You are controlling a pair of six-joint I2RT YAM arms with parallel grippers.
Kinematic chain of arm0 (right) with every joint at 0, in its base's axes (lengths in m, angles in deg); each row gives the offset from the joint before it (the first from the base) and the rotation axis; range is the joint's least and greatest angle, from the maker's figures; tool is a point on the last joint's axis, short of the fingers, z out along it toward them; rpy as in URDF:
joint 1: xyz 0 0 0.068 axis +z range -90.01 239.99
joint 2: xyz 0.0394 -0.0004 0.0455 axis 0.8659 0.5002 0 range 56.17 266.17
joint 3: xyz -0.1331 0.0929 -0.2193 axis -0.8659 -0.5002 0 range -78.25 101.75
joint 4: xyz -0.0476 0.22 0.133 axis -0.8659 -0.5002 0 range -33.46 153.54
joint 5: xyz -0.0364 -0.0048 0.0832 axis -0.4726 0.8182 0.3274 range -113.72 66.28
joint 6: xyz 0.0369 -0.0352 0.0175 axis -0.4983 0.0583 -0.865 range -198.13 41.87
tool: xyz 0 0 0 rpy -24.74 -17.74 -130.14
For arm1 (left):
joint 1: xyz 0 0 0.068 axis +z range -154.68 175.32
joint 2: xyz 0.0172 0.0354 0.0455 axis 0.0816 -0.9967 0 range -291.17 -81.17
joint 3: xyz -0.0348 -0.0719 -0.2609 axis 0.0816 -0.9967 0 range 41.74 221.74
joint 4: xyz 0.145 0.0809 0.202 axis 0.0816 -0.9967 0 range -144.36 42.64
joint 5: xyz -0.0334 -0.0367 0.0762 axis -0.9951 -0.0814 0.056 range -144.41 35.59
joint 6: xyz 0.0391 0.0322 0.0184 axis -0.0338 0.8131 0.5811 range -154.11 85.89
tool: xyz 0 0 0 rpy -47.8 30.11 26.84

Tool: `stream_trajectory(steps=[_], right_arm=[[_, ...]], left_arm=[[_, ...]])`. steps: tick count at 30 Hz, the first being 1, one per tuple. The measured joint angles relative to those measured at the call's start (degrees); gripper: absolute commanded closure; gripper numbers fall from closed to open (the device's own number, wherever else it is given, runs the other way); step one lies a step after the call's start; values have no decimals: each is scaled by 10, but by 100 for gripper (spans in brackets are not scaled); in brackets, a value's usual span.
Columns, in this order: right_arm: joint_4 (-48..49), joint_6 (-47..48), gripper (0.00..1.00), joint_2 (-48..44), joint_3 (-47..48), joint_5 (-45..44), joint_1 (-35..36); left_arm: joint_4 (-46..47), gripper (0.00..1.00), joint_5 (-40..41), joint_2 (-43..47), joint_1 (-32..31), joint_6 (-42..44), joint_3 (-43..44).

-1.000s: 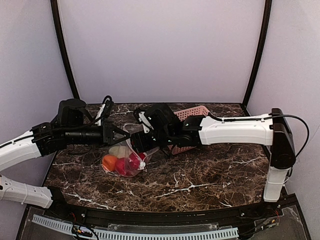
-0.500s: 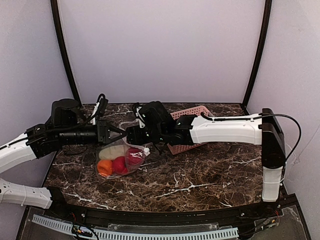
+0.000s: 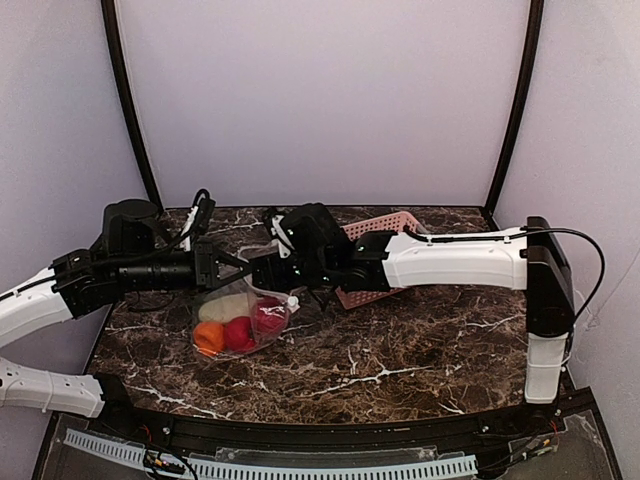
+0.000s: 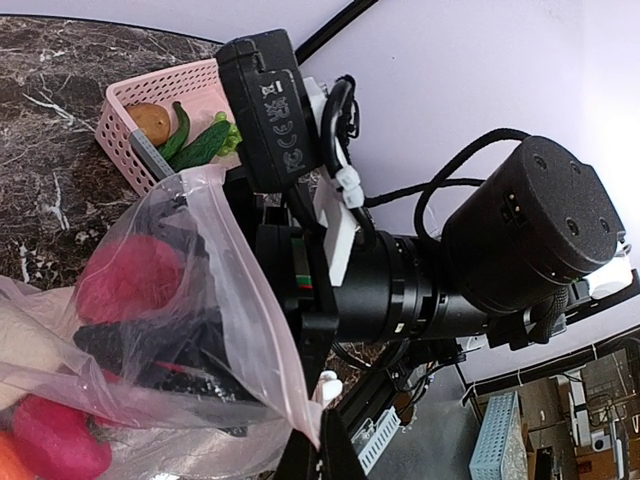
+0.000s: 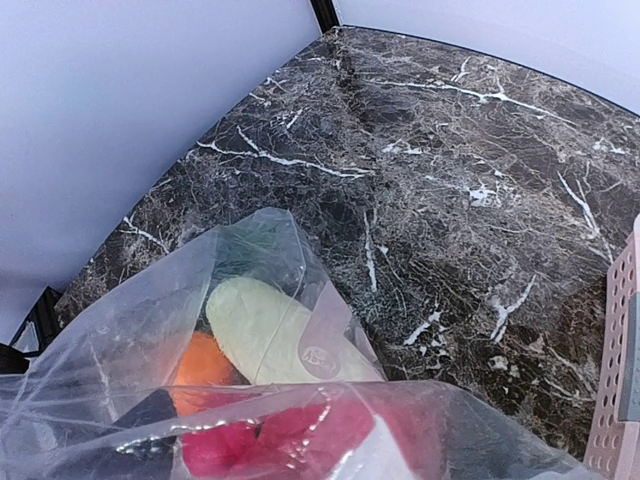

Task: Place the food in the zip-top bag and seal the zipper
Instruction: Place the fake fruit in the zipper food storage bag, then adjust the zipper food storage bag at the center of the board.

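The zip-top bag [image 3: 238, 322] hangs from its top edge, its lower part on the marble, holding an orange fruit [image 3: 208, 336], red pieces [image 3: 240, 332] and a cream-white vegetable [image 3: 222, 307]. My left gripper [image 3: 236, 268] is shut on the pink zipper [image 4: 262, 300] edge, away from the white slider [image 4: 328, 385]. My right gripper [image 3: 263, 274] sits at the bag's mouth. Its dark fingers [image 4: 140, 342] show through the plastic, spread apart, holding nothing I can see. The right wrist view looks down on the cream vegetable [image 5: 270, 335], orange fruit [image 5: 200, 372] and red pieces [image 5: 290, 432].
A pink slotted basket [image 3: 388, 224] stands behind the right arm, holding green vegetables [image 4: 200, 142] and a brownish round piece [image 4: 150, 120]. Bare marble table [image 3: 420, 340] lies to the right and front of the bag.
Both grippers and the bag have shifted left and slightly back. The food has settled lower in the bag. The right gripper's jaws have stayed about as they were.
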Motion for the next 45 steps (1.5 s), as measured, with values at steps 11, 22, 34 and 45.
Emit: stream_trajectory(steps=[11, 22, 34, 45], right_arm=[[-14, 20, 8, -105, -60, -17, -1], [-101, 37, 19, -150, -78, -5, -32], [-162, 82, 32, -123, -65, 37, -62], [-164, 118, 93, -81, -13, 88, -62]], left_arm=[[-13, 99, 30, 20, 0, 0, -1], [-13, 99, 30, 12, 0, 0, -1], [-13, 99, 29, 9, 0, 1, -1], [-13, 99, 30, 2, 0, 1, -1]])
